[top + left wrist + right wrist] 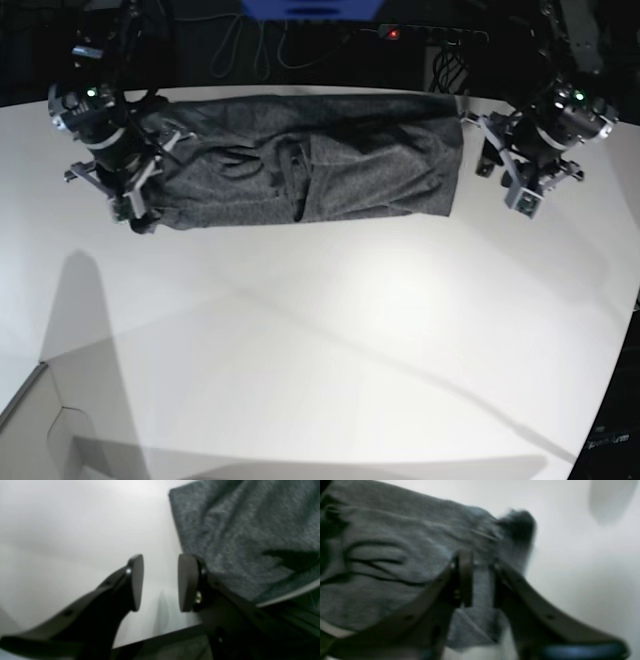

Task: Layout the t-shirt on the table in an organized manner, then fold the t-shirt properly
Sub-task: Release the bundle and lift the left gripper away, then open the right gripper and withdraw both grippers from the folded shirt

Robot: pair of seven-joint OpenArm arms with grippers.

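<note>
Lying folded lengthwise along the far edge of the table [320, 330], the t-shirt [310, 170] spans both arms. Left gripper [160, 582] parted, empty, beside the hem. Right gripper [480, 580] blurred, fabric between its fingers; grasp indeterminate.

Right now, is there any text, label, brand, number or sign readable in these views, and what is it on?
None can be read.
t-shirt: plain grey, no print or tag showing.
table: bare white, no marks.
left gripper and right gripper: black, no lettering visible; both wrist views are blurred.
Background gear behind the table: too dark and small to tell.
</note>
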